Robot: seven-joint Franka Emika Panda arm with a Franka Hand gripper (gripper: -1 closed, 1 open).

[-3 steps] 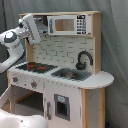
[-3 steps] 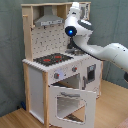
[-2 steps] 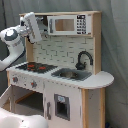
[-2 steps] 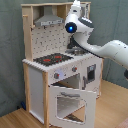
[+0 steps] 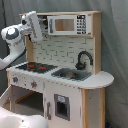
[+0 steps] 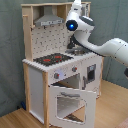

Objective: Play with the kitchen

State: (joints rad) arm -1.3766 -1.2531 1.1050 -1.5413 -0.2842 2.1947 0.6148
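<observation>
We hold our gripper (image 5: 31, 20) high by the grey hood (image 6: 49, 20), fingers impossible to make out, with the kitchen (image 5: 65, 75) spread below it, stovetop (image 6: 52, 59) underneath and oven door (image 6: 71, 103) hanging open lower down, probably for reaching upper fittings.

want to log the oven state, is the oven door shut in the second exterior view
No, the oven door of the kitchen hangs swung open sideways below the stovetop, its window facing sideways.
</observation>
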